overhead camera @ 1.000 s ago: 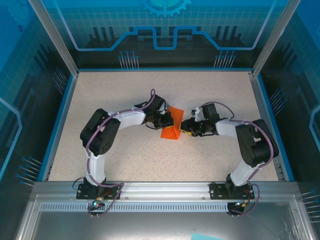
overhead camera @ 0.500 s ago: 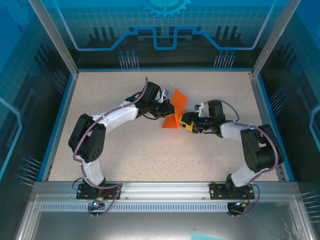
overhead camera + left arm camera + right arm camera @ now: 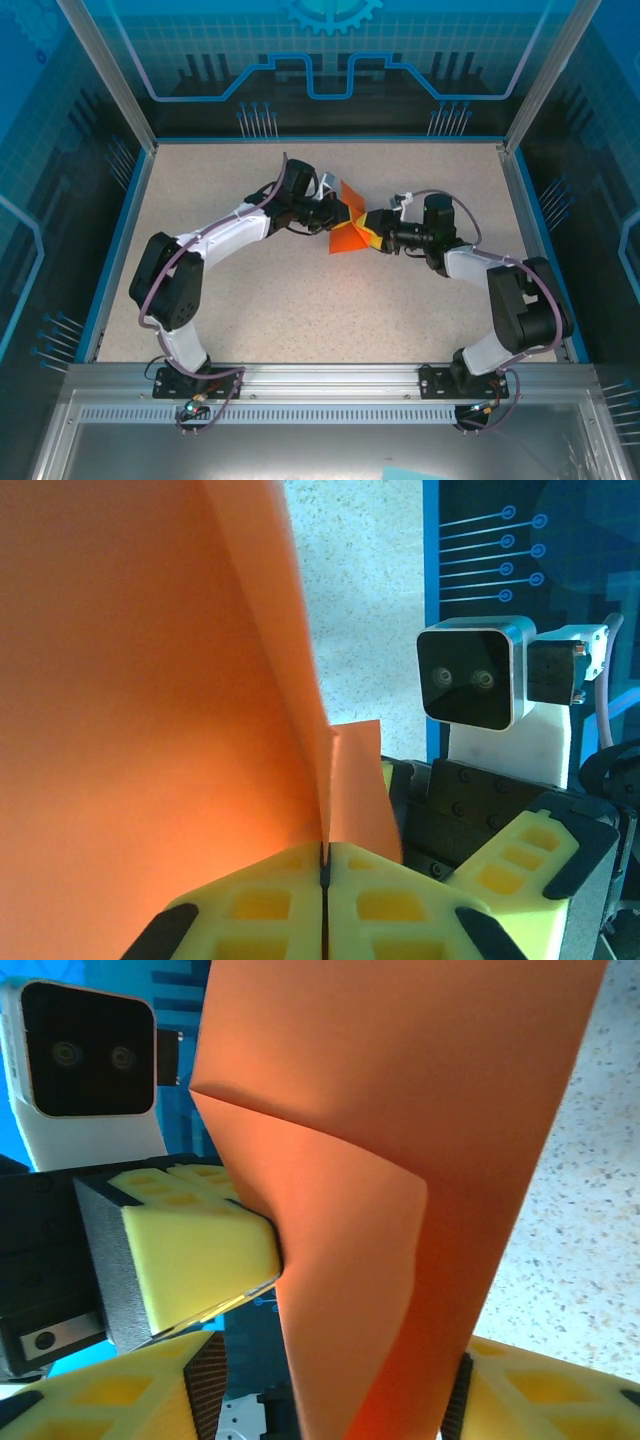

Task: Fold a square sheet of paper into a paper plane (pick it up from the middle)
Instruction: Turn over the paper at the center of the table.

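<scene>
Ok, status: left hand [image 3: 325, 865] is pressed together on the paper plane [image 3: 350, 235], pinching it at a crease, with the sheet standing up from the pads. Over the last second my left arm has risen and the plane looks lifted off the counter [image 3: 250, 310]. It now sits mid-counter between both hands. Right hand [image 3: 335, 1405] has moved in from beside it and straddles the paper's edge, pads apart with a gap on one side, so not clamped. Reads as a regrip in progress. My guess: right should close before left releases, else the plane drops.
</scene>
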Controlling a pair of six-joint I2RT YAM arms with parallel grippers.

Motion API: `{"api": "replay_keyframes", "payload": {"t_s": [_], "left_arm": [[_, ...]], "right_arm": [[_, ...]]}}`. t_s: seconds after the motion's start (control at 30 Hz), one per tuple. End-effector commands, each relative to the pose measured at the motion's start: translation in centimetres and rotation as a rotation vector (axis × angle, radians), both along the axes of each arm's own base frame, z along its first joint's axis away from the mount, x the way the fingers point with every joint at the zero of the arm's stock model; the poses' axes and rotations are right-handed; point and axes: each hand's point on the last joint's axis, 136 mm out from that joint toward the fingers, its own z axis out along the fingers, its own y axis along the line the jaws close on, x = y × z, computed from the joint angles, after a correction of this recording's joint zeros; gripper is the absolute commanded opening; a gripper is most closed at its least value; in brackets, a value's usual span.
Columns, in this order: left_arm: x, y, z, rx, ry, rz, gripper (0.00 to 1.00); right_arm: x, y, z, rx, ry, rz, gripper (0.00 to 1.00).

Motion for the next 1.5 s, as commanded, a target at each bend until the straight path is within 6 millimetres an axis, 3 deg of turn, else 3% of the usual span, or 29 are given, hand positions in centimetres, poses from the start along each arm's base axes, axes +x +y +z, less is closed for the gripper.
{"api": "replay_keyframes", "payload": {"t_s": [0.0,0.2,0.5,1.2,1.33,1.47], "left_arm": [[-1.2,0.2,0.7,-0.029,0.004,-0.038,0.08],[-1.3,0.5,-0.1,-0.023,0.008,-0.029,0.09],[-0.8,1.1,-0.7,-0.025,0.003,-0.009,0.17],[-0.6,1.0,-1.4,-0.007,0.013,-0.018,0.25],[-0.5,1.2,-1.2,0.001,0.009,-0.017,0.29],[-0.4,1.3,-0.6,0.018,-0.007,-0.023,0.40]], "right_arm": [[-0.2,-0.3,1.8,0.041,-0.031,0.007,0.56],[-0.4,-0.4,1.9,0.045,-0.029,0.008,0.44],[-0.6,-0.4,1.1,0.037,-0.009,0.014,0.41],[-0.8,-0.7,-1.1,-0.047,0.022,0.017,0.19],[-0.8,-0.7,-1.3,-0.060,0.022,0.017,0.15],[-1.0,-1.0,-1.7,-0.107,0.017,0.017,0.12]]}}
